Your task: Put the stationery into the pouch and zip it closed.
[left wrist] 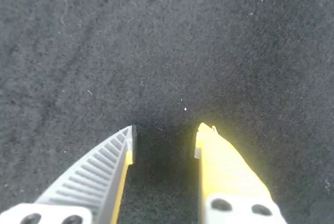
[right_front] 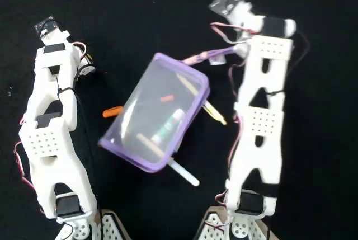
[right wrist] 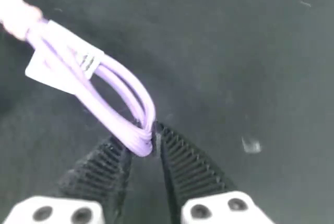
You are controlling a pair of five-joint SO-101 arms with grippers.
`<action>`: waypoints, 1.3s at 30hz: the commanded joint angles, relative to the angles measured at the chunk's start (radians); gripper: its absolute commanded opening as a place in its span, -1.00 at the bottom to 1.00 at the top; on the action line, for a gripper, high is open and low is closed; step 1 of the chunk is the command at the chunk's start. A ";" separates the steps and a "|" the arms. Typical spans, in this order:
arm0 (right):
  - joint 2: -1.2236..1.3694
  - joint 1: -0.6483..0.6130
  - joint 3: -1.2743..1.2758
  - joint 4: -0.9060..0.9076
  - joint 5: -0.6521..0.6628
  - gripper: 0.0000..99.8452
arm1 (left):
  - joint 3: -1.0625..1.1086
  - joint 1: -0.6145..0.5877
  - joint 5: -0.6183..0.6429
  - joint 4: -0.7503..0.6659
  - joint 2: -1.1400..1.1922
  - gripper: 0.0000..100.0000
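Note:
A clear pouch (right_front: pixel 154 114) with purple trim lies tilted in the middle of the black table. Through it show a few pens and a small orange piece. Its purple pull cord (right_front: pixel 210 56) stretches toward the far right, and my right gripper (right_front: pixel 240 50) is shut on the cord's loop (right wrist: pixel 112 96), as the right wrist view (right wrist: pixel 154 134) shows. A yellow pen (right_front: pixel 215 114) and a white pen (right_front: pixel 184 174) stick out from the pouch's edges. An orange item (right_front: pixel 112 111) lies just left of the pouch. My left gripper (left wrist: pixel 166 130) hangs open over bare cloth at the far left (right_front: pixel 83 67).
Black cloth (right_front: pixel 313 139) covers the whole table. Both white arms stretch from the near edge toward the far side, one on each side of the pouch. Grey chairs or furniture stand beyond the far edge.

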 commanded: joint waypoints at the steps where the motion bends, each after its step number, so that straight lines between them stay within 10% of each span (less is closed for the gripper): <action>1: -0.136 0.153 -0.042 0.035 0.043 -0.98 | -0.008 -0.008 0.011 -0.034 -0.006 -0.60; 19: -0.148 0.680 -0.042 0.038 0.216 -0.98 | -0.008 -0.007 0.011 -0.034 -0.006 -0.60; 29: -0.183 0.715 0.122 0.041 0.210 -0.98 | -0.008 -0.007 0.011 -0.034 -0.006 -0.60; 39: -0.736 0.597 0.974 0.035 0.216 -0.98 | -0.008 -0.007 0.012 -0.034 -0.006 -0.60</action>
